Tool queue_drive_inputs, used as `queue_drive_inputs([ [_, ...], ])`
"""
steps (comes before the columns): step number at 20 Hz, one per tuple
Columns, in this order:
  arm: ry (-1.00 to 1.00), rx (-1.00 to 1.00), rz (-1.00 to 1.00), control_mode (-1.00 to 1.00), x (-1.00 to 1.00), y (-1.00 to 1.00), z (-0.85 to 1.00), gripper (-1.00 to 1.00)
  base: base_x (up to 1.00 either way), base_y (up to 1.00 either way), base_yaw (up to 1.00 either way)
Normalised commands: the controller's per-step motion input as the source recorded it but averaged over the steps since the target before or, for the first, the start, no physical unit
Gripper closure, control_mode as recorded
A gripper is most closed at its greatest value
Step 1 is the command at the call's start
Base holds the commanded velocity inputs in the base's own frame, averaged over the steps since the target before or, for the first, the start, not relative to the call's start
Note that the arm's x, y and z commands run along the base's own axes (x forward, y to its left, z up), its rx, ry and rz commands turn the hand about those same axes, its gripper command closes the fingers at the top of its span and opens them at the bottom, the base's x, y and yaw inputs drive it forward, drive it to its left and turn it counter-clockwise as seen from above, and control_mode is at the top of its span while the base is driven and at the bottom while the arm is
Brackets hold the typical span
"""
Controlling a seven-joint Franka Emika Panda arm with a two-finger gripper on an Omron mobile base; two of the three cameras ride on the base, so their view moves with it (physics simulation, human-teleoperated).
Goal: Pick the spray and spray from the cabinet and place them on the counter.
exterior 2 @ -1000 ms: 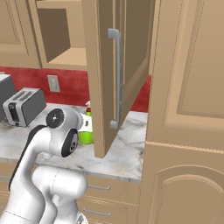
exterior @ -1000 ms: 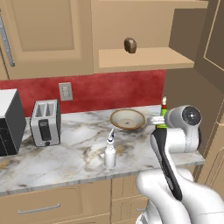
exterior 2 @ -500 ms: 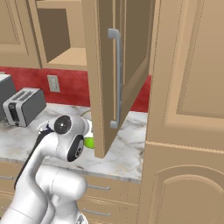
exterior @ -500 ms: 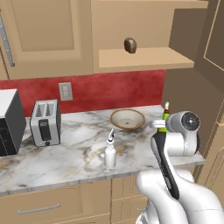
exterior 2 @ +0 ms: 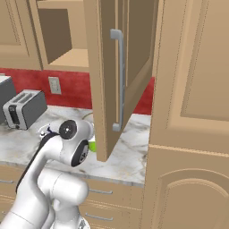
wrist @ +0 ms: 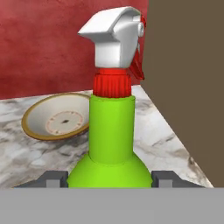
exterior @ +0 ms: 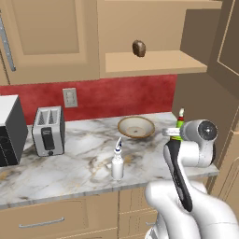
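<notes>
Now the pincer (wrist: 109, 177) flanks the green spray (wrist: 111, 131), grip unclear; light, slick plastic, best held at its wide base.

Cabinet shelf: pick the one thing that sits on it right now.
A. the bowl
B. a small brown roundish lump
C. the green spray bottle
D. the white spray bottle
B: the small brown lump sits alone on the cabinet shelf, while the white spray bottle, the bowl and the green spray bottle are all down at the counter.
</notes>
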Motion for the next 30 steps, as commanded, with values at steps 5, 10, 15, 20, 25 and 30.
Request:
queue_drive_inputs([
  [5, -0.11, 0.0, 0.0, -1.0, 0.2, 0.0, -0.46, 1.0, 0.0, 0.0, 0.0],
  [10, 0.0, 0.0, -0.02, -1.0, 0.45, 0.0, -0.41, 1.0, 0.0, 0.0, 0.0],
  [15, 0.0, -0.02, -0.03, -1.0, 0.42, 0.01, -0.43, 1.0, 0.0, 0.0, 0.0],
  [20, 0.0, -0.06, -0.05, -1.0, 0.38, 0.02, -0.54, 1.0, 0.0, 0.0, 0.0],
  [25, -0.02, -0.04, -0.11, -1.0, 0.24, -0.02, -0.6, 1.0, 0.0, 0.0, 0.0],
  [30, -0.08, -0.03, -0.11, -1.0, 0.13, 0.0, -0.63, 1.0, 0.0, 0.0, 0.0],
])
